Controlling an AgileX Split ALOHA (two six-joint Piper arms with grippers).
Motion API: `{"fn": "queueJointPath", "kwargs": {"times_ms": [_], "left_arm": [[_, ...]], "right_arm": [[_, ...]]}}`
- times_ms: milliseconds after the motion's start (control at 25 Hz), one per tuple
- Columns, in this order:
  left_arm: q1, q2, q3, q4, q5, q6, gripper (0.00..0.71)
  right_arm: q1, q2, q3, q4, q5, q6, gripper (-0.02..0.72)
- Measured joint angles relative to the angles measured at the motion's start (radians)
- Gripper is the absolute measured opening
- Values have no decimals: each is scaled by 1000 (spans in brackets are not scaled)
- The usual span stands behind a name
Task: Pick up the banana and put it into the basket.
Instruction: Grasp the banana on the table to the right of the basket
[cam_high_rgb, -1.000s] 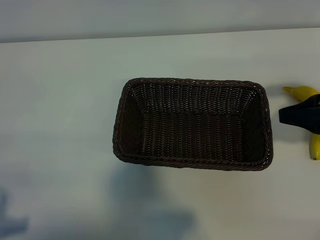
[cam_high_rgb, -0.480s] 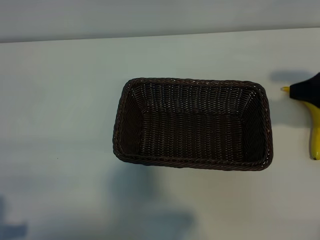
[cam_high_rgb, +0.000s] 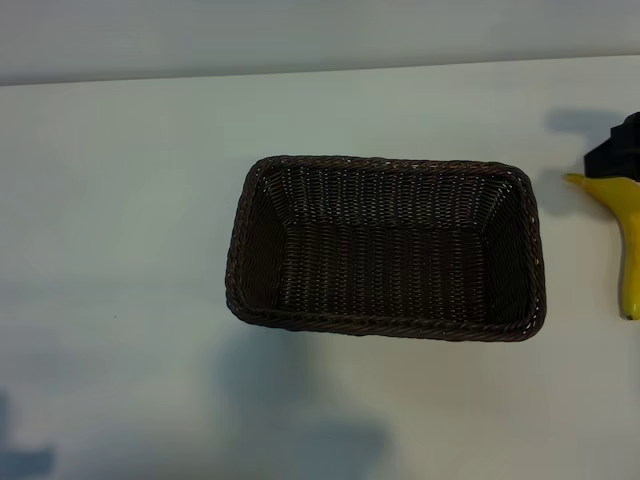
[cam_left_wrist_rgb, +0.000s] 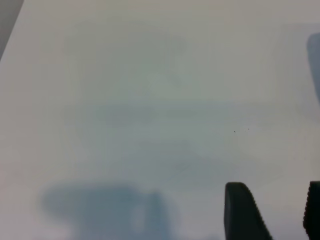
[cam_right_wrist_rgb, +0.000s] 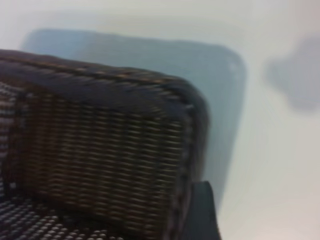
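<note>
The dark brown woven basket (cam_high_rgb: 386, 328) stands empty in the middle of the white table. To its right, at the picture's edge, lies the yellow banana (cam_high_rgb: 628, 238) with its stem end pointing toward the basket. My right gripper (cam_high_rgb: 618, 152) hovers just past the banana's stem end, open and holding nothing. In the right wrist view one dark finger (cam_right_wrist_rgb: 201, 212) shows beside a corner of the basket (cam_right_wrist_rgb: 125, 84); the banana is out of that view. My left gripper (cam_left_wrist_rgb: 277, 215) is open over bare table, away from both objects.
The table's far edge (cam_high_rgb: 320, 72) runs along the top of the exterior view. An arm's shadow (cam_high_rgb: 20, 460) falls at the table's near left corner.
My right gripper has moved from above the banana's middle toward the table's far side, uncovering most of the banana. The banana and the basket have stayed put.
</note>
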Motion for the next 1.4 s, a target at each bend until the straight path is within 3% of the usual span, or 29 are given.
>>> {"fn": "queueJointPath", "kwargs": {"times_ms": [200,280,400,760,1400], "left_arm": [[0,0,0,0,0,0,357],[0,0,0,0,0,0,357],[0,0,0,0,0,0,357],[0,0,0,0,0,0,357],[0,0,0,0,-1,-4,357]], "right_arm": [[0,92,-86,-228,2,235,584],[0,125,-117,-319,8,298,584],[0,176,-148,-387,21,351,584],[0,288,-158,-452,20,363,584],[0,402,-160,-455,-18,366,584]]}}
